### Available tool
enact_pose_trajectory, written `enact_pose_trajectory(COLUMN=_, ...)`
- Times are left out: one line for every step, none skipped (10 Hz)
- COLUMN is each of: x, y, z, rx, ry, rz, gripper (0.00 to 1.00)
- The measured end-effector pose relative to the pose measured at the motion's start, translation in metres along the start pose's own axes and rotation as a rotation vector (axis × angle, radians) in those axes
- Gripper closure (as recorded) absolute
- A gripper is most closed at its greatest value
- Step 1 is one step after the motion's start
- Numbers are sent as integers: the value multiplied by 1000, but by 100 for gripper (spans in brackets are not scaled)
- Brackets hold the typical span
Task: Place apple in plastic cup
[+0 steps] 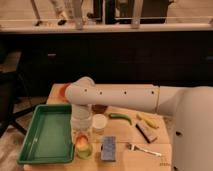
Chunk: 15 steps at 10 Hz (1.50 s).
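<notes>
Above plastic cup [84, 150] — tool [81, 135] grips round apple [81, 141]

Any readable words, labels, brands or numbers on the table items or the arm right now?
None can be read.
The blue sponge and the dark bar show no legible print.
The gripper, shut on the apple, sits just over the plastic cup beside the green tray; no markings show there.
</notes>
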Motion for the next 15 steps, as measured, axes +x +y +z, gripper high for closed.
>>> enact_pose_trajectory(x=0, y=-1, z=4, rx=1, ry=-5, rz=-3, gripper=78)
enact_pose_trajectory(x=-1, y=-2, z=8, rx=5, ry=-11, rz=-5, gripper=78)
enact_pose_trajectory(x=-1, y=-1, z=12, rx=5, ry=-17, rz=-5, gripper=78)
enact_pose_trajectory(x=-2, y=2, z=13, rx=6, ry=-20, rz=-4, gripper=78)
enact_pose_trajectory(x=-3, y=4, z=15, rx=7, ry=-23, rz=-3, gripper=78)
enact_pose_trajectory(x=-3, y=6, z=15, rx=8, ry=-24, rz=-2, gripper=78)
enact_pose_trajectory(x=-3, y=8, z=15, rx=10, ry=-25, rz=0, gripper=78)
enact_pose_trajectory(x=-3, y=8, z=15, rx=10, ry=-25, rz=1, gripper=77)
enact_pose_trajectory(x=-3, y=8, z=15, rx=10, ry=-25, rz=0, gripper=72)
enact_pose_trajectory(x=-4, y=7, z=16, rx=9, ry=-26, rz=-2, gripper=61)
enact_pose_trajectory(x=-4, y=7, z=16, rx=9, ry=-26, rz=-2, gripper=53)
enact_pose_trajectory(x=-3, y=7, z=16, rx=10, ry=-26, rz=-1, gripper=43)
enact_pose_trajectory(x=-3, y=7, z=16, rx=10, ry=-26, rz=-1, gripper=33)
enact_pose_trajectory(x=-4, y=7, z=16, rx=10, ry=-26, rz=-1, gripper=24)
enact_pose_trajectory(x=-3, y=7, z=16, rx=10, ry=-26, rz=-1, gripper=20)
